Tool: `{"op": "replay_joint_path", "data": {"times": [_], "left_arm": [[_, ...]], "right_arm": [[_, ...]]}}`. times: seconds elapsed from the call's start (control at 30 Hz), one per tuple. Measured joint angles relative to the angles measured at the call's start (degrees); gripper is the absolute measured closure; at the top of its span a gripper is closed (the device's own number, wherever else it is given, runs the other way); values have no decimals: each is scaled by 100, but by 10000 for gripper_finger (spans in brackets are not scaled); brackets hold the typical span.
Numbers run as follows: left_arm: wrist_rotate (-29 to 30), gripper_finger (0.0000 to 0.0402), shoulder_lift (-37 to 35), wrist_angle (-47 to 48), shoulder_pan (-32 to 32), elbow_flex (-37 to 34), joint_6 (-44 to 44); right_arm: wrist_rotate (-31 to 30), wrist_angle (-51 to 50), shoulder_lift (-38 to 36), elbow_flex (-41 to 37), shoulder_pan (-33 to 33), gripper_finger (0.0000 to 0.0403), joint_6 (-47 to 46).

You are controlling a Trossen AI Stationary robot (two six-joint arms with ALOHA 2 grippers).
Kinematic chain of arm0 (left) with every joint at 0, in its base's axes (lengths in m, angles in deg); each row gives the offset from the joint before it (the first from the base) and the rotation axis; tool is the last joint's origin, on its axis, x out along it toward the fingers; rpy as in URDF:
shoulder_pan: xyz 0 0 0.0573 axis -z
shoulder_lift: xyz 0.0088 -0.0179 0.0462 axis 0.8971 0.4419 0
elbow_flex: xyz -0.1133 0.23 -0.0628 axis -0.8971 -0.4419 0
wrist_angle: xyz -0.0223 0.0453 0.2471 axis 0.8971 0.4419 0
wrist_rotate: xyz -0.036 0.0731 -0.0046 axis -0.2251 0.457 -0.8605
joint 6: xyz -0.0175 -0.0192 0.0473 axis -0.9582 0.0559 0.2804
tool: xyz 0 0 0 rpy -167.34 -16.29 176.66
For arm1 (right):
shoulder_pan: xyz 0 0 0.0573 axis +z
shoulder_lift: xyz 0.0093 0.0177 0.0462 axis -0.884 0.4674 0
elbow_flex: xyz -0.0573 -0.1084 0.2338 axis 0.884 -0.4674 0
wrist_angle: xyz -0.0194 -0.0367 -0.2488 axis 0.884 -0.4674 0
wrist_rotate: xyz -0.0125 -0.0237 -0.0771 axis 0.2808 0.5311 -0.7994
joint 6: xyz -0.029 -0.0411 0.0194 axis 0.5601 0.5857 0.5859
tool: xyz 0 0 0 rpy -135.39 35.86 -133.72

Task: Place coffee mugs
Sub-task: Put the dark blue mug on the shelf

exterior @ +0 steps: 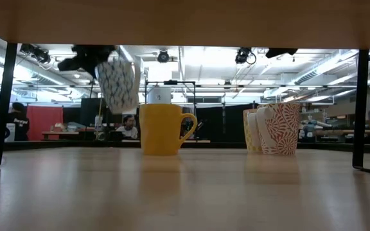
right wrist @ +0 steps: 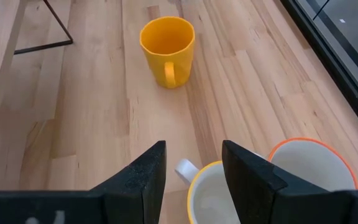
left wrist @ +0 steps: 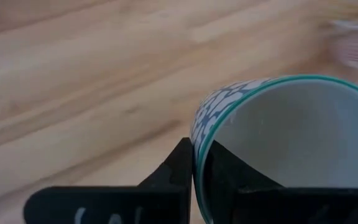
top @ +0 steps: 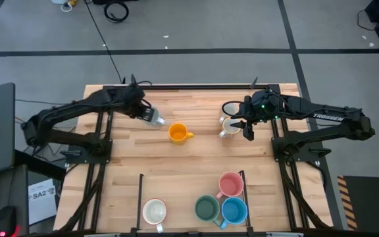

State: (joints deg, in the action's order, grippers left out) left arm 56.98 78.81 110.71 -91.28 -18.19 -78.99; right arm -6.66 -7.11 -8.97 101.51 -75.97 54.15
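Aloft above the table, a white patterned mug hangs tilted, its rim pinched by the left end effector, just beside the upright orange mug. The right end effector, fingers spread, hovers over a yellow-rimmed mug touching an orange-rimmed one. Setting the carried mug down well likely means levelling it first and lowering it clear of the orange mug's side.

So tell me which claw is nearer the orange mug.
Left. The left claw, holding a patterned mug, sits just beside the orange mug; the right claw hovers farther off.
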Motion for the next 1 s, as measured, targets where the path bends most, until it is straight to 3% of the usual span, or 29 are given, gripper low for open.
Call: {"op": "replay_joint_path", "data": {"times": [0.17, 0.4, 0.7, 1.0], "left_arm": [[-619, 373, -605, 36, 175, 61, -289], [-572, 373, -728, 602, 925, 1087, -383], [65, 373, -235, 1588, 2165, 2605, -740], [89, 373, 732, 2632, 3173, 3250, -1275]], "right_arm": [[0, 2, 0, 1, 1, 241, -16], [0, 11, 1, 1, 2, 240, -35], [0, 45, -2, 0, -1, 241, -40], [0, 50, 1, 1, 2, 241, -44]]}}
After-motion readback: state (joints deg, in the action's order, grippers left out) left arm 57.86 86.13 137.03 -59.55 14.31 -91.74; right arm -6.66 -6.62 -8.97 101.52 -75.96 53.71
